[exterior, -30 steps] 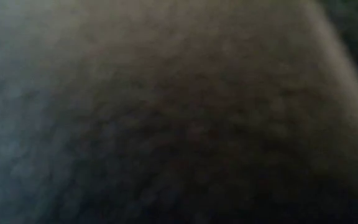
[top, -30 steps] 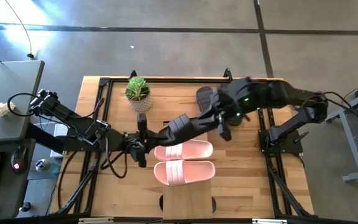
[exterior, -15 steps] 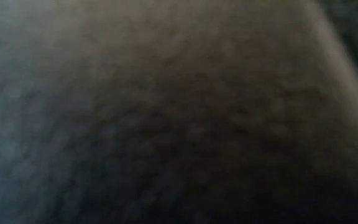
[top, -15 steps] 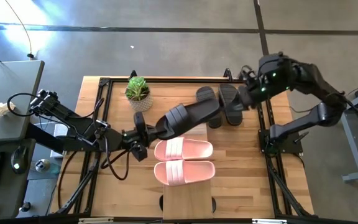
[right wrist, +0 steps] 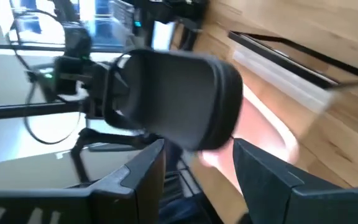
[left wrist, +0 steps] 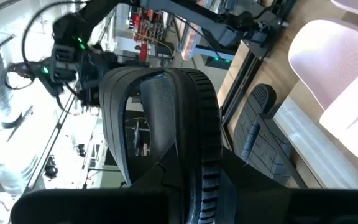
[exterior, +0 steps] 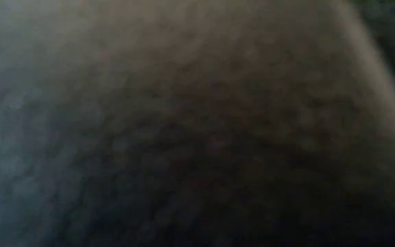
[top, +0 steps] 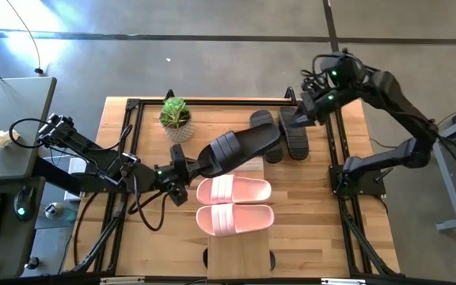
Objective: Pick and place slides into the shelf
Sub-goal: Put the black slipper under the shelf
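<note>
Since 1 s ago the right arm is pulling back: it was stretched across the table centre over the black slides, now the right gripper [top: 301, 113] is hanging near the far right corner, just above the two black slides on the table [top: 283, 133], fingers [right wrist: 263, 177] part open, nothing between them. Elbow is raised and folded out past the table's right edge. Left arm's pose is nearly the same; the slide it's carrying is tilting a bit differently.

L to R now:

Left arm is reaching in from the left edge, well above the table and roughly level, forearm angling toward the centre. Left gripper [top: 179, 170] is clamping tight on one end of a black slide [top: 234, 148], holding it off the table w/ the other end pointing toward the far right corner. Left wrist view is showing that slide [left wrist: 160, 118] close up, strap facing the camera.

Potted plant [top: 176, 116] is sitting near the far edge, left of centre.

Pink pair [top: 234, 205] is lying side by side mid-table, on top of the shelf [top: 238, 257] plank. Shelf top is carrying no other slides.

Two black slides are lying side by side near the far edge, right of centre; the held slide's tip is overlapping them from above.

Low view is blocked, dark blur only.
</note>
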Motion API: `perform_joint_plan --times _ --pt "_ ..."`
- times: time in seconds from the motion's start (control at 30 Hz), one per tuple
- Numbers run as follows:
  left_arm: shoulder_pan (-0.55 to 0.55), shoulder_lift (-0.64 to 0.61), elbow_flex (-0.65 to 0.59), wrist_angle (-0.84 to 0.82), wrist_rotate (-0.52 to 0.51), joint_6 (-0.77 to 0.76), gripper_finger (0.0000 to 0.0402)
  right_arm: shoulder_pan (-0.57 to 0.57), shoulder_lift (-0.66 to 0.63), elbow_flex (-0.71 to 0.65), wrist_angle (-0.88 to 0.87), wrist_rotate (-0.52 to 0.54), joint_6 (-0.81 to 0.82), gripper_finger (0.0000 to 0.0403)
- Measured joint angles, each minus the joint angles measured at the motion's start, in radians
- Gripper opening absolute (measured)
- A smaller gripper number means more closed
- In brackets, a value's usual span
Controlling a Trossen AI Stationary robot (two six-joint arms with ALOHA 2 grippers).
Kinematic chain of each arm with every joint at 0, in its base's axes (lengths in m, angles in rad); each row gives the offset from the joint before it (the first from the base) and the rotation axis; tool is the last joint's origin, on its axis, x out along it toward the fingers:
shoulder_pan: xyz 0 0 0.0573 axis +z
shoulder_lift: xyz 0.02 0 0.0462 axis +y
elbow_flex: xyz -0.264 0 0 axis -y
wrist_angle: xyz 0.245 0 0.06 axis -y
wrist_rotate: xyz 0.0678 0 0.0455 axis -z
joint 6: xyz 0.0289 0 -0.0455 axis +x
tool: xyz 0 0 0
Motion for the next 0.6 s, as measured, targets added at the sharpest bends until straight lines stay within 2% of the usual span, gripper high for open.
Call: perform_joint_plan --times 0.23,0.37,0.6 --pt "0.000 0.000 0.000 -0.001 -0.011 -0.001 0.0028 -0.037 0.001 -0.169 0.110 -0.096 -0.024 0.0177" --pt "0.000 0.001 0.000 -0.003 -0.010 -0.001 0.0028 -0.035 -0.013 -0.235 0.271 -0.148 0.013 0.0177" --pt "0.000 0.001 0.001 -0.005 -0.010 -0.001 0.0028 -0.029 -0.013 -0.288 0.375 -0.163 0.075 0.0177"
